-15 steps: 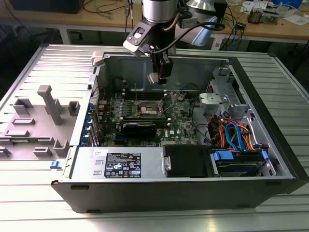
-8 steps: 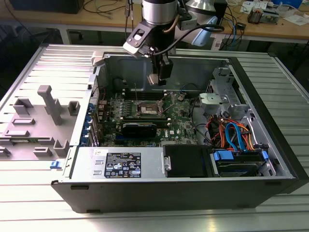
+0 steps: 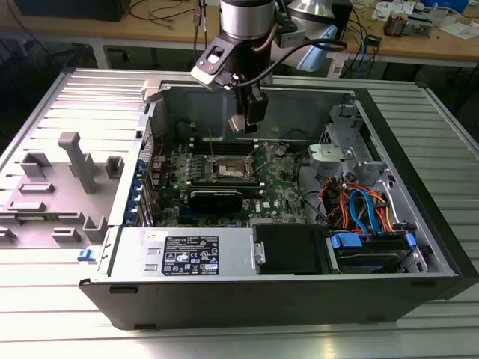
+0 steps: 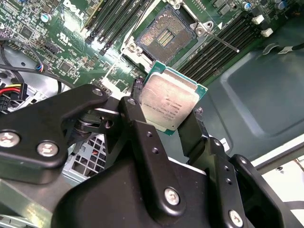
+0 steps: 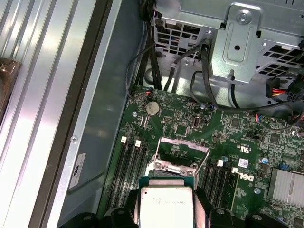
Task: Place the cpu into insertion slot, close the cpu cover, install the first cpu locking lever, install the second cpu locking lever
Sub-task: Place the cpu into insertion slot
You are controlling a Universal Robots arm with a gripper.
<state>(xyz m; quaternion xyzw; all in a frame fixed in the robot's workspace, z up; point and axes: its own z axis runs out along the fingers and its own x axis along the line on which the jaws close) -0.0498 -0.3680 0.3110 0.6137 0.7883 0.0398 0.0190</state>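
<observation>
My gripper (image 3: 245, 123) hangs inside the open computer case, a little above the motherboard, shut on the cpu (image 3: 236, 124). In both wrist views the silver-topped cpu (image 4: 173, 100) (image 5: 166, 206) sits clamped by its edges between the black fingers (image 4: 137, 118). The insertion slot (image 4: 164, 35) lies bare below, its tan-gold contact field exposed; the exterior view shows the slot (image 3: 227, 169) below the gripper. The cpu cover (image 5: 183, 151) stands swung up and open at the slot's edge. A thin locking lever (image 4: 219, 40) sticks out unlatched beside the slot.
Long black memory slots (image 4: 228, 42) flank the slot on both sides. A metal drive cage (image 5: 247, 42) with dark cables, a power supply (image 3: 187, 253) and coloured cables (image 3: 359, 209) fill the case. A grey plastic fixture (image 3: 75, 161) lies outside on the exterior view's left.
</observation>
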